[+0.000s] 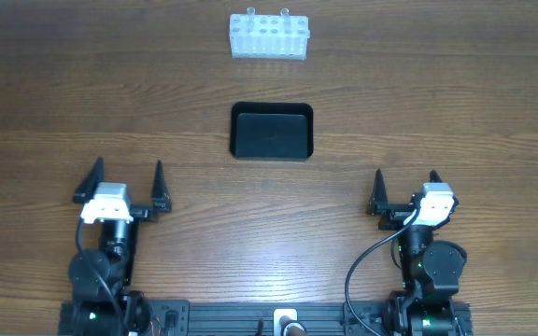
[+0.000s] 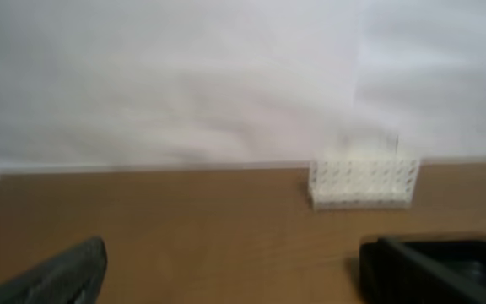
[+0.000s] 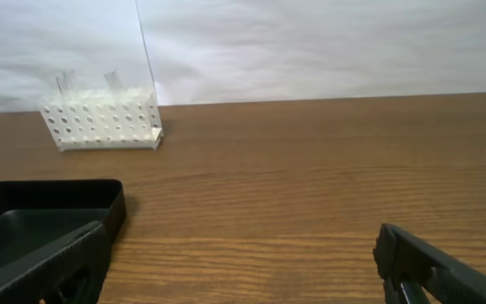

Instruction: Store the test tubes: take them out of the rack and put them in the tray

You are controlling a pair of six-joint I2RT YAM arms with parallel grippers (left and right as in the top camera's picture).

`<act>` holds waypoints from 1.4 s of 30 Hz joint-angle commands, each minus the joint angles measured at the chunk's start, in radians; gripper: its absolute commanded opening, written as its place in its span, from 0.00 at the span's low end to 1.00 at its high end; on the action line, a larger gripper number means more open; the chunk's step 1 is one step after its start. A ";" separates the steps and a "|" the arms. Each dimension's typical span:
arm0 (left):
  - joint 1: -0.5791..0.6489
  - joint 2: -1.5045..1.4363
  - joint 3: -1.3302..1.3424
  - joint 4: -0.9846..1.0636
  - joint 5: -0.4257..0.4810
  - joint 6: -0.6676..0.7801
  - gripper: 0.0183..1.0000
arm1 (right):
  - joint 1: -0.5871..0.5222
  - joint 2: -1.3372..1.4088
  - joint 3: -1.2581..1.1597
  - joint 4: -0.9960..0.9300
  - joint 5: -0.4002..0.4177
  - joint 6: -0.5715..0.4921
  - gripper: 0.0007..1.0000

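Starts at the left with the left gripper (image 1: 128,166): hangs above the wooden table (image 1: 45,103) just ahead of its own base, stands released with jaws spread wide, clasps nothing. From the left wrist, catches the white rack (image 2: 363,181) far off across the wood and a corner of the black tray (image 2: 437,266) nearer by. Moves on to the middle: finds that rack (image 1: 269,37) upright at the far side of the table, well apart from both arms, and counts two clear test tubes (image 1: 249,13) standing in it, one toward its left end, one near its middle. From the right wrist, sees the rack (image 3: 101,118) against a pale backdrop (image 3: 310,42), with the tubes poking above its top. Places the tray (image 1: 272,133) between rack and arms, apart from the rack, its floor showing bare black. Ends at the right with the right gripper (image 1: 406,175): hangs high near its own base, jaws likewise released and wide, grasping nothing, well apart from tray and rack
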 commanded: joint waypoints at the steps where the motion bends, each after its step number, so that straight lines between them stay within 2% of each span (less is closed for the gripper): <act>1: 0.006 0.240 0.088 0.127 0.013 -0.008 1.00 | 0.005 -0.007 -0.005 -0.002 0.006 0.002 0.99; 7: -0.005 0.687 0.413 0.127 0.021 -0.008 1.00 | 0.005 -0.007 -0.005 -0.002 0.006 0.002 0.99; 13: -0.094 1.059 0.767 0.047 0.002 -0.013 1.00 | 0.005 -0.007 -0.005 -0.002 0.006 0.002 0.99; 20: -0.259 1.384 1.072 -0.044 -0.237 -0.103 1.00 | 0.005 -0.007 -0.005 -0.002 0.006 0.002 0.99; 23: -0.293 1.494 1.192 -0.102 -0.297 -0.172 1.00 | 0.005 -0.007 -0.005 -0.002 0.006 0.002 0.99; 29: -0.298 1.669 1.376 -0.217 -0.310 -0.303 1.00 | 0.005 -0.007 -0.005 -0.002 0.006 0.002 0.99; 42: -0.331 1.914 1.666 -0.403 -0.317 -0.356 1.00 | 0.005 -0.007 -0.005 -0.002 0.006 0.002 0.99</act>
